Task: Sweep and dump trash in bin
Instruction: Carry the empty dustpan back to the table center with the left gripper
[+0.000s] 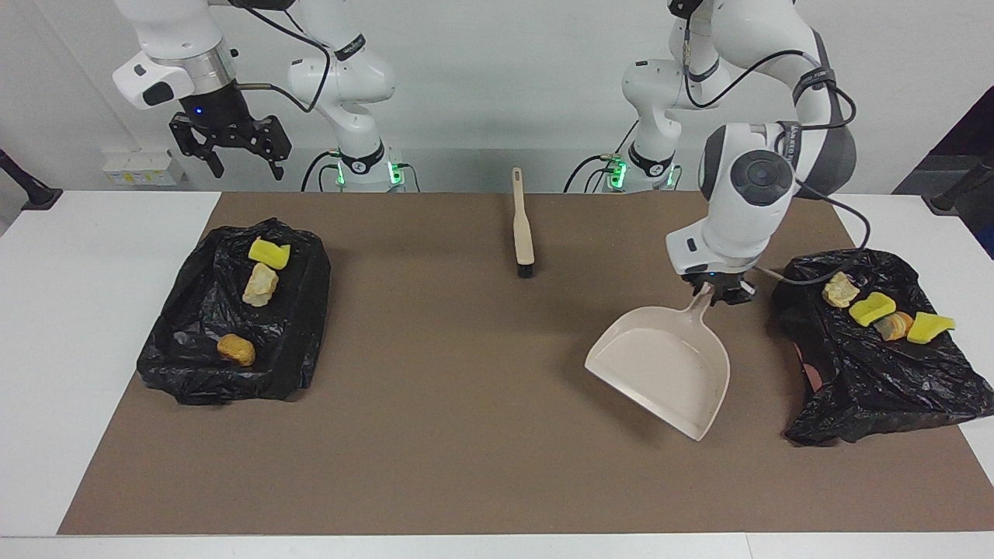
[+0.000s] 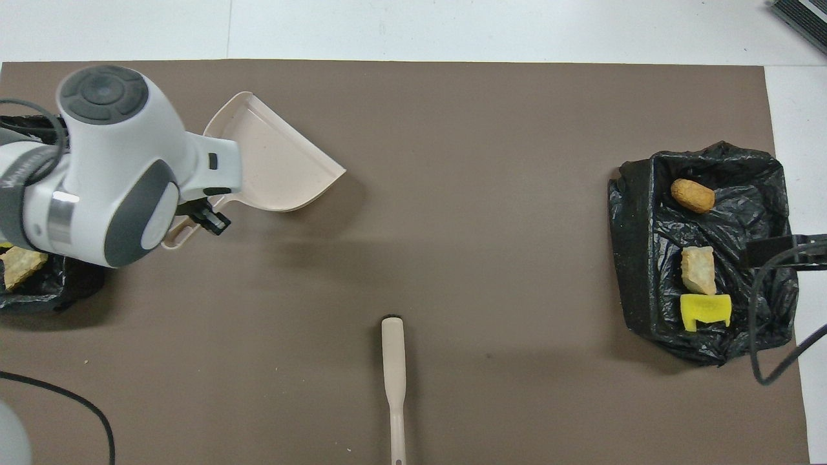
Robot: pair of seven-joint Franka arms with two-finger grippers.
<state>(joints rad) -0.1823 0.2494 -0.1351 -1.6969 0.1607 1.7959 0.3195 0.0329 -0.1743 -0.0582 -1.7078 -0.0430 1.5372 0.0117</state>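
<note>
Facing view
Left claw (image 1: 718, 293): pinching the dustpan (image 1: 662, 369) by its handle, over the brown mat (image 1: 466, 404), beside the bag (image 1: 877, 365) at the left arm's end.
Left arm: bent over, wrist pointing down, pan hanging tilted, mouth away from the robots.
Trash by that claw: four chunks (image 1: 874, 309) lying on that bag, well apart from the claw, toward the table's end.
Right claw (image 1: 230, 147): spread wide, empty, raised high, waiting; second bag (image 1: 233, 326) below it.
Trash there: three chunks (image 1: 260, 284) on the second bag.
Brush (image 1: 523, 225): flat on the mat, midway between the bags, nearer the robots.

Overhead view
Left claw (image 2: 205, 218): mostly hidden under the wrist, gripping the pan's handle.
Dustpan (image 2: 284, 165): over bare mat.
Trash: three chunks (image 2: 698, 268) on the second bag (image 2: 646, 258); one pale lump (image 2: 19, 267) at the picture's edge.
Right claw: only a dark part and cable at the edge.
</note>
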